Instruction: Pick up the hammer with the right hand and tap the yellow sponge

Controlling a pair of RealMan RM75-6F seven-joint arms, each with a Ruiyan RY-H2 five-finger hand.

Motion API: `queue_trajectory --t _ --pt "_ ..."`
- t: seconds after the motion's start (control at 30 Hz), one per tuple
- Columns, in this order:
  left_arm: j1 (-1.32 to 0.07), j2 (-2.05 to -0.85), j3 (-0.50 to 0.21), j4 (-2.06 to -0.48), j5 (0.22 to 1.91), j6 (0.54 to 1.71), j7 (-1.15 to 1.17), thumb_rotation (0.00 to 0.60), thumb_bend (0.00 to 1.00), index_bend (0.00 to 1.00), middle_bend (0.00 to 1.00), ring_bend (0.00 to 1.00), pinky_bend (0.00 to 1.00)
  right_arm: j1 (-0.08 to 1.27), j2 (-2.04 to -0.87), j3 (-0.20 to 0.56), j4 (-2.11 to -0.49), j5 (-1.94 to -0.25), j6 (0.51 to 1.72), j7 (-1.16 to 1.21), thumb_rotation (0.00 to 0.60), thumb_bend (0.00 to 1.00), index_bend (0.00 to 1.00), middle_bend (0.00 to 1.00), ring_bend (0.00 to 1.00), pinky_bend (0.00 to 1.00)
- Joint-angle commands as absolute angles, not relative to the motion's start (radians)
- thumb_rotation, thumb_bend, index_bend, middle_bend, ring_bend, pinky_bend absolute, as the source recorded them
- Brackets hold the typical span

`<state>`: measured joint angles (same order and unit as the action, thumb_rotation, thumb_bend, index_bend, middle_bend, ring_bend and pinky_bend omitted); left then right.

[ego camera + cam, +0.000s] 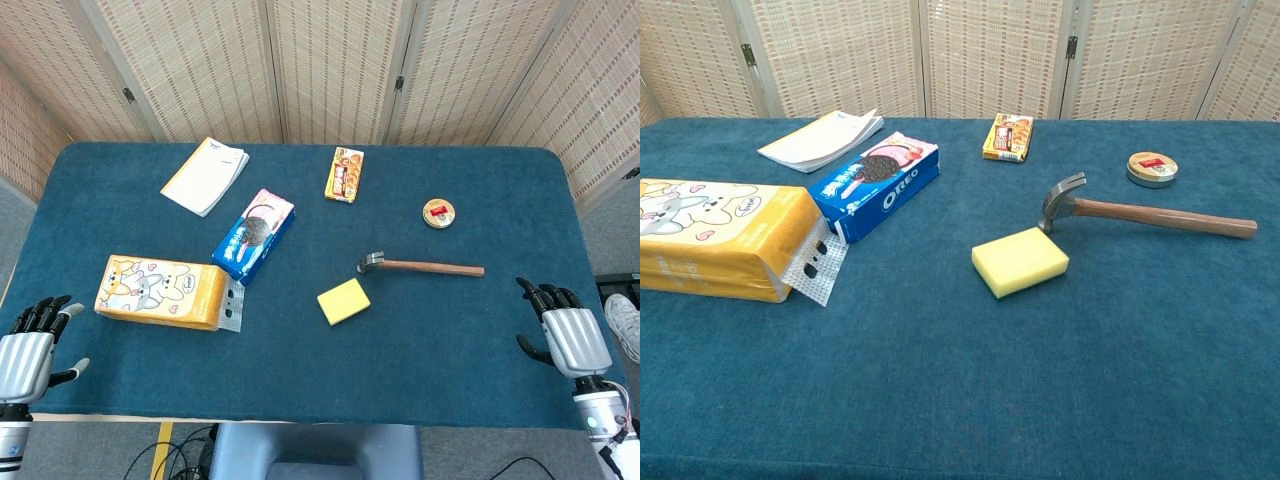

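The hammer [420,266] lies flat on the blue table, metal head toward the left, wooden handle [1165,218] pointing right. Just left of and nearer than its head sits the yellow sponge [343,301] [1020,261], close to the head. My right hand [558,337] hovers over the table's near right corner, fingers spread, holding nothing, well right of the handle's end. At the near left edge my left hand [28,345] is open too. Neither hand shows in the chest view.
A yellow tissue pack [160,291] lies near left, an Oreo box [253,233] left of centre, a white booklet [205,175] at far left, a snack box [344,174] at far centre, a round tin [438,212] beyond the handle. A folding screen stands behind.
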<state>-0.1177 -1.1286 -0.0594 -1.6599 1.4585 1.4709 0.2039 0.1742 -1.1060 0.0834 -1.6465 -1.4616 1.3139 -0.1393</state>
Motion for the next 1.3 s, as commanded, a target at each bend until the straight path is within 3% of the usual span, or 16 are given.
queue_trajectory --t 0.03,0.2,0.3,0.7,1.07,1.3 --pt "-0.116 -1.127 -0.059 -1.660 1.459 1.474 0.200 0.600 0.18 0.27 0.18 0.14 0.20 0.238 -1.110 0.106 -1.645 -1.444 1.237 -0.153 0.600 0.19 0.10 0.27 0.19 0.21" --pt "-0.106 -1.120 -0.055 -1.660 1.460 1.485 0.193 0.600 0.18 0.27 0.18 0.14 0.20 0.327 -1.135 0.131 -1.623 -1.411 1.121 -0.167 0.600 0.19 0.10 0.21 0.15 0.21" --pt "-0.098 -1.116 -0.053 -1.661 1.459 1.494 0.190 0.600 0.18 0.28 0.18 0.14 0.20 0.372 -1.161 0.150 -1.599 -1.394 1.077 -0.162 0.600 0.19 0.16 0.21 0.14 0.21" --pt "-0.086 -1.105 -0.051 -1.665 1.462 1.507 0.184 0.600 0.18 0.29 0.17 0.14 0.20 0.542 -1.324 0.211 -1.398 -1.285 0.921 -0.176 0.600 0.21 0.20 0.32 0.14 0.21" --pt "-0.083 -1.098 -0.051 -1.671 1.457 1.504 0.189 0.600 0.18 0.30 0.18 0.14 0.20 0.661 -1.450 0.221 -1.232 -1.235 0.808 -0.170 0.600 0.23 0.24 0.26 0.11 0.20" --pt "-0.082 -1.096 -0.050 -1.671 1.451 1.500 0.188 0.600 0.18 0.31 0.18 0.14 0.20 0.714 -1.517 0.217 -1.150 -1.219 0.768 -0.169 0.600 0.25 0.33 0.27 0.11 0.20"
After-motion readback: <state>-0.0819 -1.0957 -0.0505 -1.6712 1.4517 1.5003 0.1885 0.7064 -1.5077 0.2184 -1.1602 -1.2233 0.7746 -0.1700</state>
